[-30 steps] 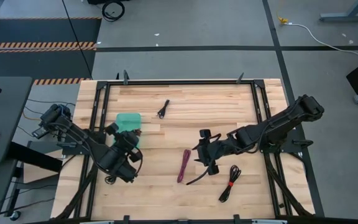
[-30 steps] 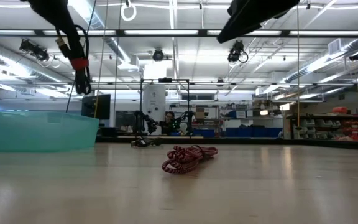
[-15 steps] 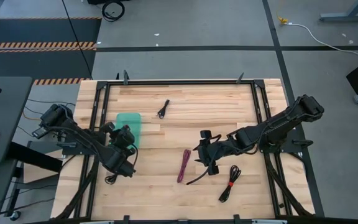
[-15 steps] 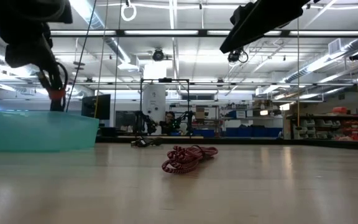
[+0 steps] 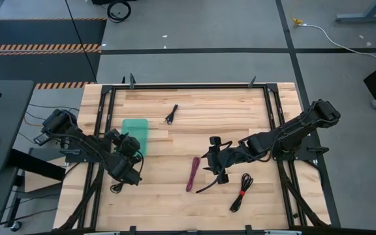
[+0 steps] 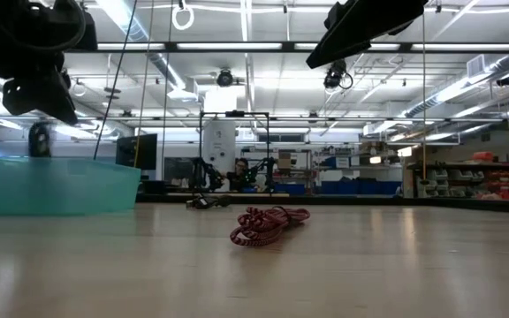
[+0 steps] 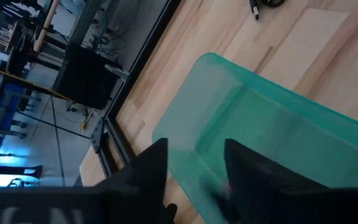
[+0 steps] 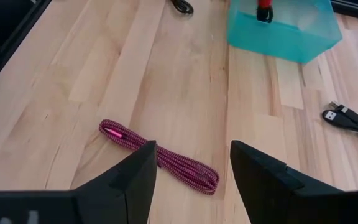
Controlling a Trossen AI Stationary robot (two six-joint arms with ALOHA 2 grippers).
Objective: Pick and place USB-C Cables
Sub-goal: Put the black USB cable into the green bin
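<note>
My left gripper (image 5: 126, 147) is open and holds nothing; it hovers by the near left corner of the teal tray (image 5: 136, 132), whose inside fills the left wrist view (image 7: 272, 124). A black cable with a red tie (image 8: 264, 9) is dropping into the tray. My right gripper (image 5: 209, 161) is open above the table, just right of the magenta cable (image 5: 193, 173), which lies flat ahead of its fingers (image 8: 160, 155). More black cables lie on the wood: one with a red tie (image 5: 241, 192), one at the far side (image 5: 170, 115), one below the left gripper.
The table's black frame rails (image 5: 109, 98) run along its edges. The tray stands left of centre in the low view (image 6: 60, 185), the magenta bundle in the middle (image 6: 268, 223). Bare wood lies between tray and magenta cable. A person sits far off in the room (image 6: 239, 170).
The left gripper carried a red-tied black cable hanging over the tray, lowered it inside and let go. The cable is now dropping into the tray. The right arm stayed still.
</note>
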